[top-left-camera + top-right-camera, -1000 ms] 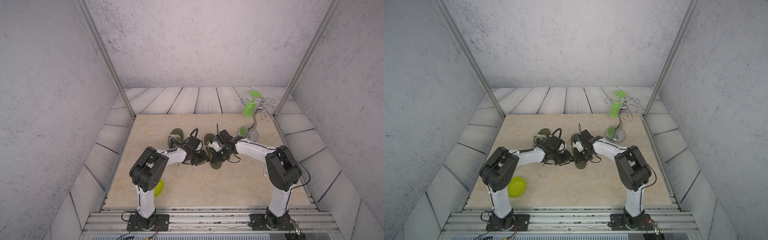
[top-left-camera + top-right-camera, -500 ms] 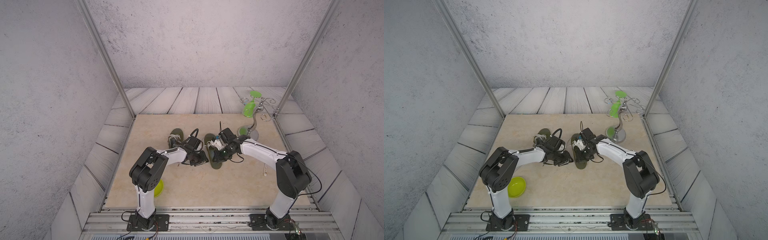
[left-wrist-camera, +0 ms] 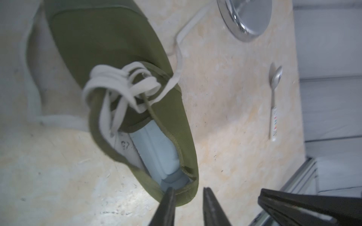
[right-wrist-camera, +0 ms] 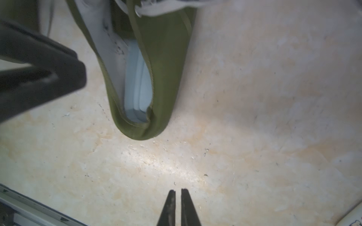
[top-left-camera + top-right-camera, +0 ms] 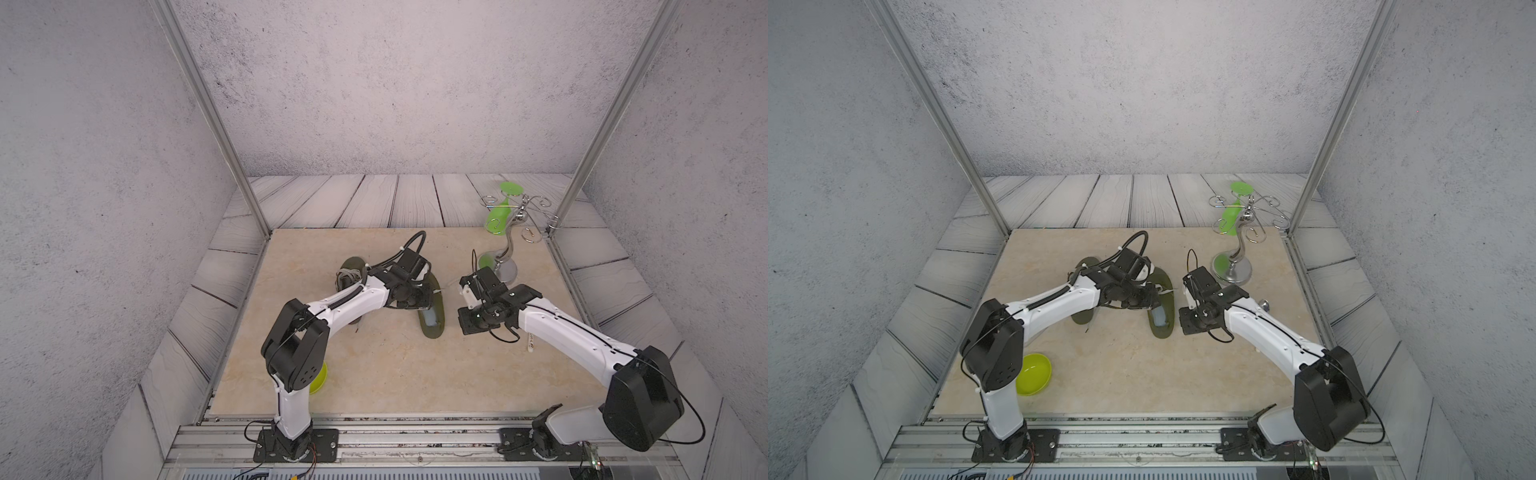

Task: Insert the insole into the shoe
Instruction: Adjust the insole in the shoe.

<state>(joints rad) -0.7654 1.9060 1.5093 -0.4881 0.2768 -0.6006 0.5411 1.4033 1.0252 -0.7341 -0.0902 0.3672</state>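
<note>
Now, a note on the grippers first; in the left wrist view the left gripper [image 3: 188, 192] stood partly open, its two fingertips apart; one fingertip [image 3: 166, 203] overlapped the heel rim of the shoe [image 3: 109, 49]; bare table showed between the heel and the other fingertip, so I logged no clamp on anything; the right gripper [image 4: 178, 190] was all but closed, only a thin slit between its tips, holding nothing, poised over bare table [image 4: 254, 117] just short of the heel; in both top views the olive shoe [image 5: 439, 307] [image 5: 1168, 291] lay near the middle of the beige table [image 5: 374, 374], between the two grippers, heel toward the arm bases and toe toward the back wall; the pale blue insole [image 3: 156, 154] [image 4: 137, 82] sat inside the shoe along the footbed, its rear end reaching the heel wall; whether it lay fully flat I could not tell; it also showed as a pale patch in the opening in a top view [image 5: 1158, 318]; white laces [image 3: 121, 82] were bunched loosely over the tongue, one end trailing onto the table; a second olive shoe [image 5: 353, 266] lay partly hidden behind the left arm; a chrome stand [image 5: 505, 270] stood at the far right of the table with a green glass [image 5: 498, 216] hanging on it; a spoon [image 3: 275, 78] lay near the right edge; a yellow-green bowl [image 5: 1034, 374] sat by the left arm's base.
</note>
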